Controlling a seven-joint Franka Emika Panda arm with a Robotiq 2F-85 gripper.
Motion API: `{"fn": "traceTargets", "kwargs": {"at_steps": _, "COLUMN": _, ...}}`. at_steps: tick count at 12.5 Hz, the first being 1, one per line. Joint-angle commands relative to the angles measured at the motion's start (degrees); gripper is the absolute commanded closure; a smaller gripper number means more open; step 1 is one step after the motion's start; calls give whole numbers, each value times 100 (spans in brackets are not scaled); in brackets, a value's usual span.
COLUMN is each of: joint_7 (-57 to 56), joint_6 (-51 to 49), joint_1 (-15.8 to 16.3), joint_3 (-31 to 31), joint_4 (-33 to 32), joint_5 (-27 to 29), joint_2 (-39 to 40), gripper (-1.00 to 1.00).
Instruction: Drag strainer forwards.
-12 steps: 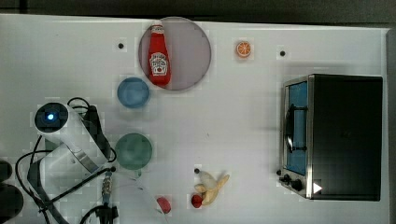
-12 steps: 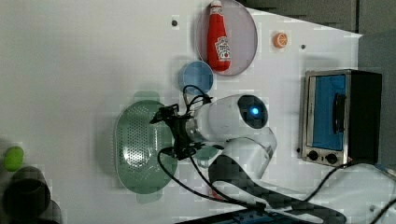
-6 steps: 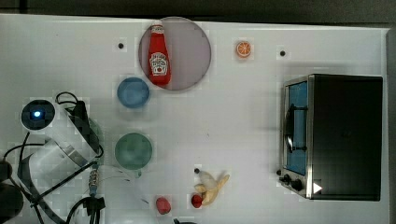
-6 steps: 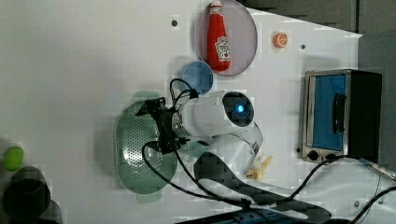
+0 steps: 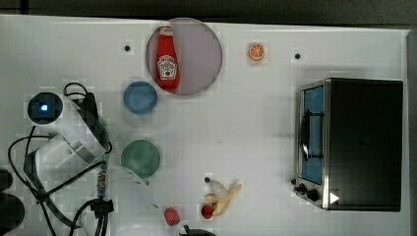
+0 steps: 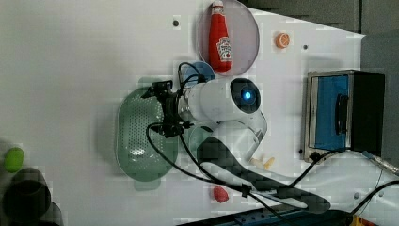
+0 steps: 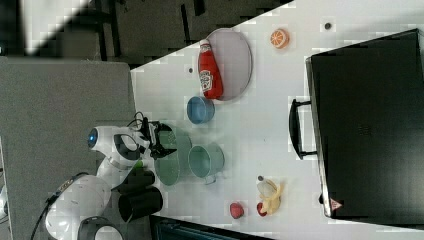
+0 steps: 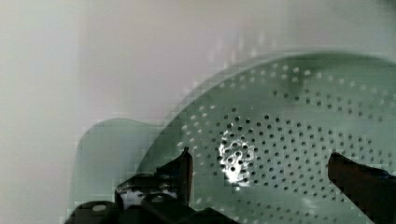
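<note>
The gripper (image 8: 259, 161) is seen spread wide apart above the strainer (image 8: 299, 140). Nothing is held between its fingers (image 8: 182, 168).

- In the top view, strainer hidden beneath the white arm (image 5: 74, 142) and its cables
- In the left view, right side of the strainer (image 6: 141, 136) covered by the gripper (image 6: 164, 110) and arm; green cup (image 6: 197, 136) mostly hidden behind the arm
- In the right view, left rim of the strainer (image 7: 170, 160) overlapped by the gripper (image 7: 156, 139); contact with the rim too small to tell
- In the wrist view, strainer (image 8: 289, 140) cut off by the frame edges; fingers (image 8: 180, 170) blurred dark shapes, cut at the edge
- Dark cylinders (image 6: 26, 200) at the left view's bottom left cut off, blurred
- Small red item (image 5: 171, 215) near the top view's bottom edge too small to identify
</note>
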Motion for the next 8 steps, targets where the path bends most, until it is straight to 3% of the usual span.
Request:
{"fn": "traceTargets", "kwargs": {"at_steps": 1, "joint_7": 285, "joint_6": -29, "joint_1": 21, "joint_3": -55, "joint_4": 264, "joint_5": -37, "joint_2": 82, "gripper": -100}}
{"fn": "traceTargets", "kwargs": {"at_steps": 8, "joint_7": 288, "joint_6": -33, "joint_1": 170, "joint_3": -231, "joint_4": 1139, "joint_5": -37, "joint_2": 602, "gripper": -100}}
